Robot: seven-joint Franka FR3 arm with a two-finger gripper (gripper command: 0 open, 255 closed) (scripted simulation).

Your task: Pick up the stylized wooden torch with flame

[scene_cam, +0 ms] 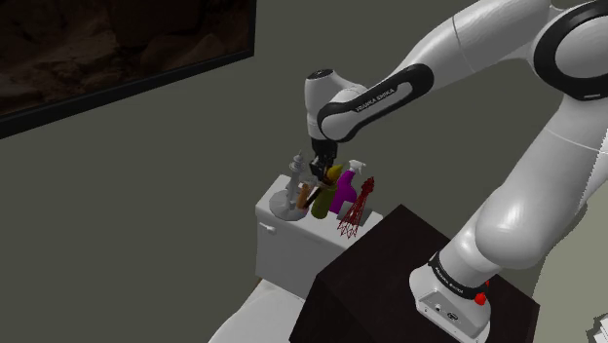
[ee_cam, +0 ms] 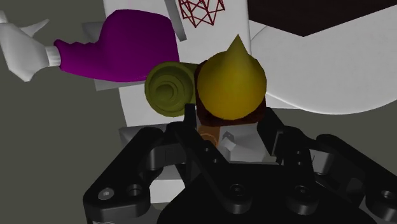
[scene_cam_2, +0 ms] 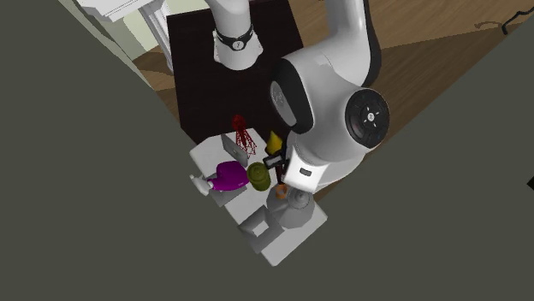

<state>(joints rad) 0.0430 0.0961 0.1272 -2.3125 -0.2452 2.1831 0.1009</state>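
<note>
The torch has a brown handle (ee_cam: 210,130) and a yellow pointed flame (ee_cam: 230,83). It stands among other items on top of a white toilet tank (scene_cam: 278,244). My black gripper (ee_cam: 230,127) has come down over it, and its fingers (ee_cam: 191,121) press on both sides of the brown neck just below the flame. In the shoulder view the gripper (scene_cam: 320,175) sits at the torch (scene_cam: 310,195), whose flame (scene_cam: 334,176) shows beside it. From the second exterior view the flame (scene_cam_2: 274,141) and handle tip (scene_cam_2: 278,190) stick out either side of the gripper (scene_cam_2: 275,164).
An olive rounded object (ee_cam: 170,88) touches the torch. Beyond it lie a purple spray bottle (ee_cam: 127,44) and a red wire-frame object (ee_cam: 202,13). A grey chess-like figure (scene_cam: 292,183) stands on the tank's other side. The dark stand (scene_cam: 390,283) is close by.
</note>
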